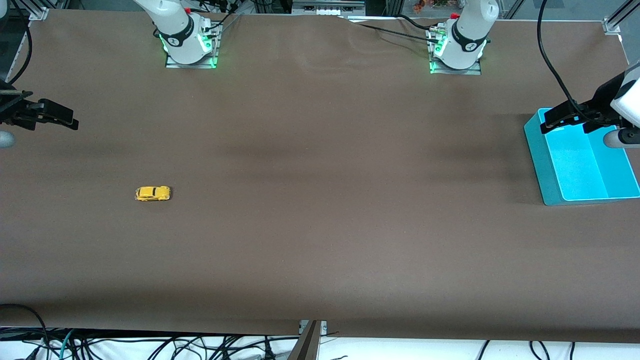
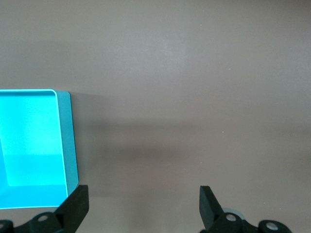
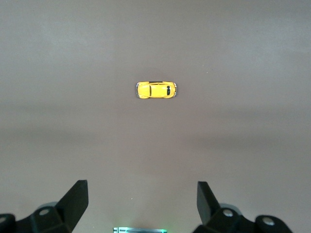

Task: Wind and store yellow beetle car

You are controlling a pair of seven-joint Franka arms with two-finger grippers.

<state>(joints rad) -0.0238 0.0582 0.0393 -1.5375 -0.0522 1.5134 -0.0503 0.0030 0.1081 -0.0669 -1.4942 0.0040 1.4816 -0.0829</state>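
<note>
The yellow beetle car stands alone on the brown table toward the right arm's end, nearer to the front camera than the right arm's base. It also shows in the right wrist view, some way ahead of the fingers. My right gripper hangs open and empty over the table's edge at that end, apart from the car. My left gripper is open and empty over the rim of the turquoise bin at the left arm's end. The bin looks empty.
The two arm bases stand at the table's edge farthest from the front camera. Cables hang past the table's edge nearest that camera. A black cable runs down to the left gripper.
</note>
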